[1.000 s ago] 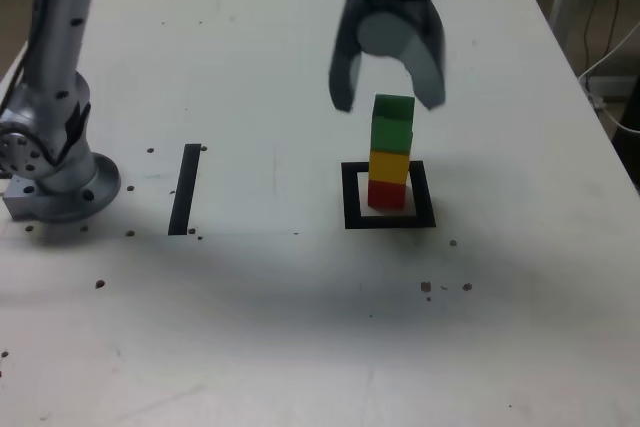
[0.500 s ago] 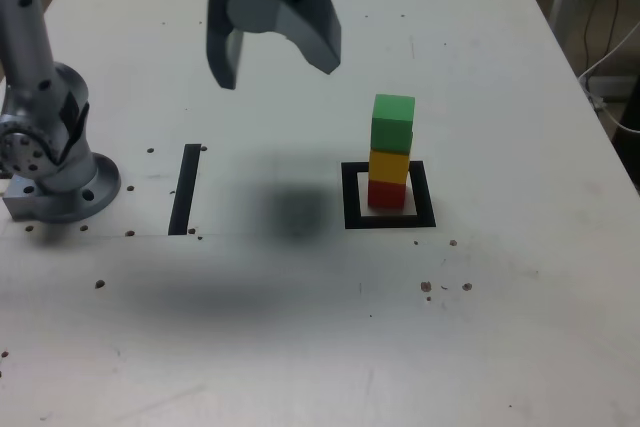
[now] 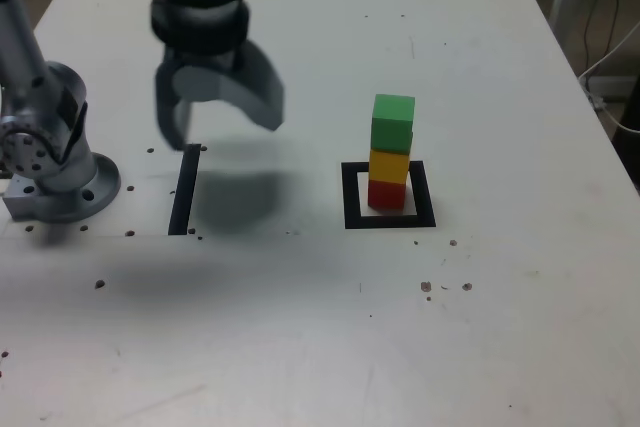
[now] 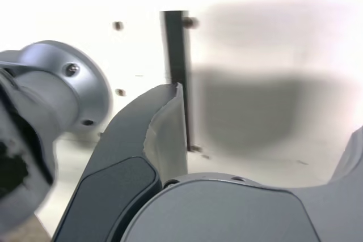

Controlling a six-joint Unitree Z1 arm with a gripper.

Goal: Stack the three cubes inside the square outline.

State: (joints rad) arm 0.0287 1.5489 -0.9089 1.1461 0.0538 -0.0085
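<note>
Cubes are standing as one column: red cube (image 3: 387,194) at the bottom, yellow cube (image 3: 389,165) on it, green cube (image 3: 393,123) on top, each touching the one below. Green one is sitting turned a little off square from the yellow. Column is resting on the white centre of the square outline (image 3: 351,197), toward the far part of the frame, red base inside the black tape.

Gripper (image 3: 220,119) is hanging above the table (image 3: 500,327), well apart from the column, toward the exterior view's left. Jaws are pointing down and standing spread wide, nothing between them. Fingertips are hovering over the far end of the straight black tape strip (image 3: 184,190); a soft shadow is lying on the table just below and beside them.

Arm base (image 3: 55,162) is sitting at the exterior view's left edge, beside the strip.

Wrist view is showing the gripper (image 4: 266,134) with its dark fingers (image 4: 142,157) splayed, the tape strip (image 4: 174,49) running behind the left one's tip on the white surface, and the rounded base flange (image 4: 62,94) near it. Small dark screw holes are dotting the table.
</note>
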